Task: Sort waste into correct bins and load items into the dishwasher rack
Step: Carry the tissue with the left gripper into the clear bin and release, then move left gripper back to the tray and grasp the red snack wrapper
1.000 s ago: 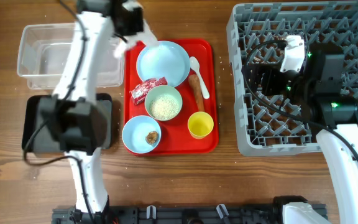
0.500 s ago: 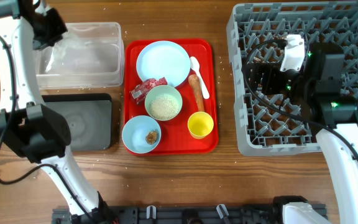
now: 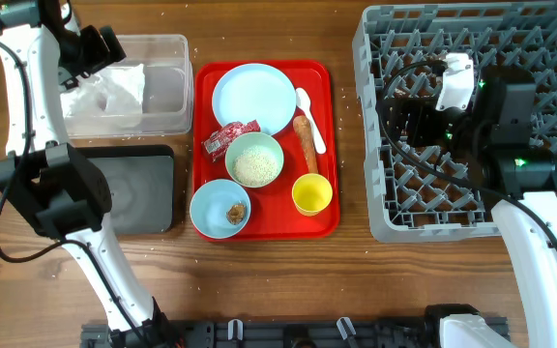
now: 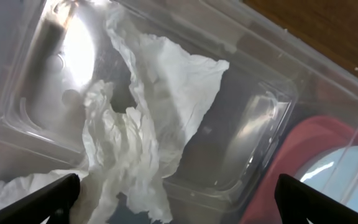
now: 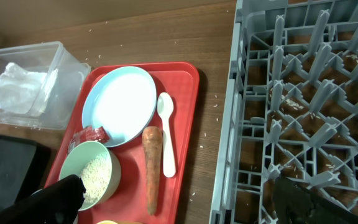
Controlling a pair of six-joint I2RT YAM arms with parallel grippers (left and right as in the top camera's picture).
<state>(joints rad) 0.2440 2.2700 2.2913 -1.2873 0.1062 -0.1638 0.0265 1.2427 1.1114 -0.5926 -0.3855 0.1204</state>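
Starting big, the grey dishwasher rack (image 3: 395, 29) fills the right side of the table (image 3: 259, 280), no dishes showing among its pegs. The right pincer (image 5: 188, 199) hangs over it, fingers spread wide and holding nothing. Centre stage, the red tray (image 3: 274, 224) carries the pale blue plate (image 3: 253, 99), both bowls and the yellow cup (image 3: 311, 193).

Over on the left, the clear tub (image 3: 167, 97) has the crumpled white napkin (image 4: 135, 143) lying inside it, and the left pincer (image 4: 178, 202) hovers just above, fingers wide apart and empty. So the napkin looks binned.

The smart move here is a straight lift with the fingers kept wide, so no fold snags and rides back out. After that, the red snack wrapper (image 3: 228, 138) beside the plate is probably next.

Hard to call: the napkin's lower end runs off the wrist view, so I can't tell whether it touches a fingertip. From overhead, the right arm covers much of the rack.
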